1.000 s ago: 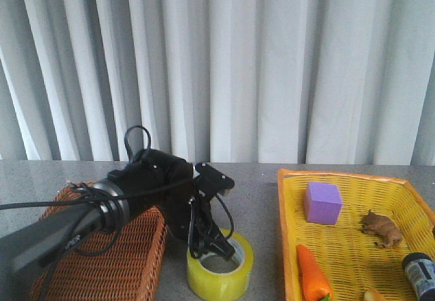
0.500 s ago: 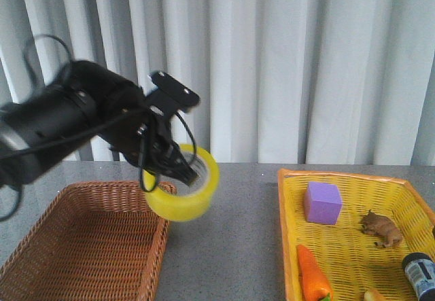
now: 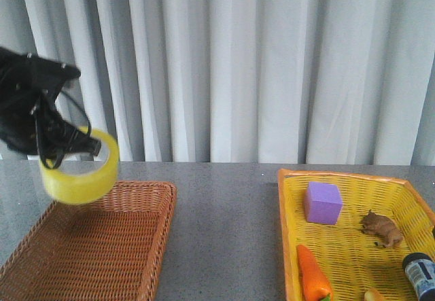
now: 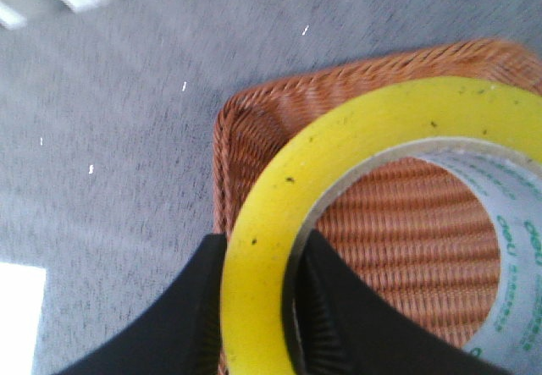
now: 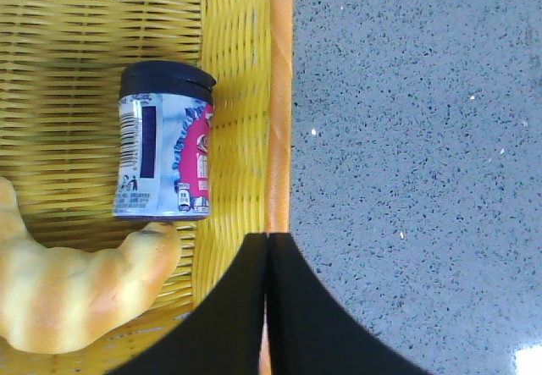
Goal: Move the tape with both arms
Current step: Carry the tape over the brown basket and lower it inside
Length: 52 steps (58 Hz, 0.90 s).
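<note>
1. Front view shows the grey speckled table [image 3: 224, 233] spanning the scene before a pleated white curtain [image 3: 258, 63]. It serves as the common floor between the two baskets.
2. On the left sits the brown woven wicker basket [image 3: 129, 246]; on the right, the yellow woven plastic basket with an orange rim [image 3: 289, 246]. They stand well apart, each on one arm's side, which suits a handover between arms. Both are cut off by the picture's lower edge.
3. At the left edge hangs the black left arm with loose cables [image 3: 27, 104]. It is blurred and only partly in frame, so its joints are hard to read.
4. The wide roll of translucent yellow packing tape [image 3: 79, 167] is held in the air above the far left part of the brown basket, tilted. In the left wrist view the tape [image 4: 279, 223] fills much of the picture, with wicker visible through its core.
5. The left gripper [image 4: 258, 307] is clamped across the roll's wall, one finger outside and one inside the core. Judging by this, a grip through the ring keeps the roll from slipping.
6. The right gripper [image 5: 268, 307] has its jaws pressed together on nothing, over the yellow basket's rim. It is out of frame in the front view.
7. Smaller contents of the yellow basket: a purple foam cube [image 3: 322, 202], an orange toy carrot [image 3: 311, 274], a pale toy croissant [image 5: 76, 290], a dark-lidded printed jar lying on its side [image 5: 165, 146] and a small brown toy animal [image 3: 382, 229] whose kind I cannot make out.
</note>
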### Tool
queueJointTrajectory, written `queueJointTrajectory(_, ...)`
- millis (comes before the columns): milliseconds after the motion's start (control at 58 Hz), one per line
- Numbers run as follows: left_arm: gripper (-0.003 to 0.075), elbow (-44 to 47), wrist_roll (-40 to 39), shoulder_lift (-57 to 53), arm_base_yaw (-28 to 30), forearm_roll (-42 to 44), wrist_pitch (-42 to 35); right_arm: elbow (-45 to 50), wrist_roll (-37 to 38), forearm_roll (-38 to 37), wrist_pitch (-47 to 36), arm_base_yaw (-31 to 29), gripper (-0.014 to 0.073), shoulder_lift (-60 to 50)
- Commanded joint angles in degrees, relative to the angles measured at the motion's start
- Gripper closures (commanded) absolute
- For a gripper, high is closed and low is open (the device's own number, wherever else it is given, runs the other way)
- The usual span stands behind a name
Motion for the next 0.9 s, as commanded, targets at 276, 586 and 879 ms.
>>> queueJointTrajectory(276,0.0615,12.9,-0.5,0.2,1.0,2.3,-12.2,-1.5,0.0,-1.0,-1.9,-0.3,0.0601,-1.9)
queueJointTrajectory(586,0.0517,12.8,-2.2,4.8,1.0,2.4,-12.4,-1.5,0.0,-1.0,-1.9,-0.3,0.0601,-1.9)
queueJointTrajectory(879,0.0286,12.8,-2.3,4.9,1.0,1.9,-14.0,-1.5,0.0,-1.0,-1.9,-0.3,0.0601,-1.9)
